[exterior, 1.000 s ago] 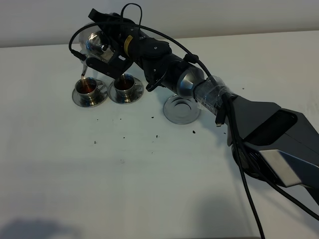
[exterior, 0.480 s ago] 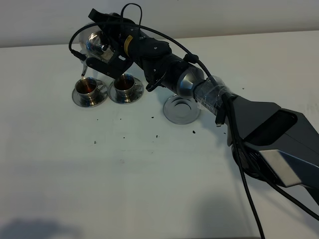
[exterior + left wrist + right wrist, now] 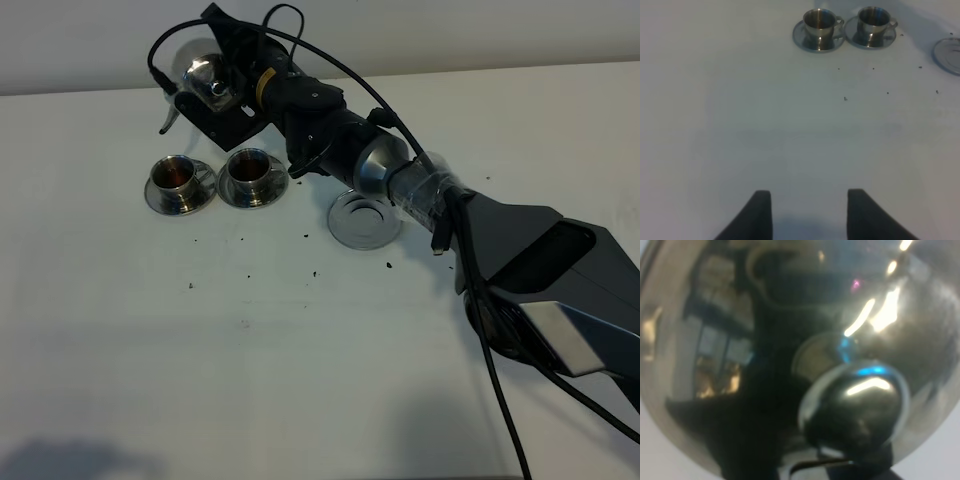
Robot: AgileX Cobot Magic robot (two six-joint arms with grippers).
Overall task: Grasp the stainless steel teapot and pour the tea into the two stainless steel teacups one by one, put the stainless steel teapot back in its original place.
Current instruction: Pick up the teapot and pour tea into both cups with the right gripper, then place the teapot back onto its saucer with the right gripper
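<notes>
1. Your right gripper (image 3: pixel 232 95) is clamped tight on the stainless steel teapot (image 3: pixel 207 78), which hangs in the air, tilted, spout (image 3: pixel 167 118) pointing down.
2. The two teacups (image 3: pixel 178 175) (image 3: pixel 249 168) sit on their saucers just below that gripper, both holding dark tea.
3. The empty coaster (image 3: pixel 365 219) lies beside the forearm, back from the gripper.
4. Your left gripper (image 3: pixel 805 212) hovers with jaws apart, holding nothing, cups well ahead.

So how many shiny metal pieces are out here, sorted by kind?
Teapot: 1
Teacups: 2
Saucers under the cups: 2
Coaster disc: 1
Total: 6
</notes>
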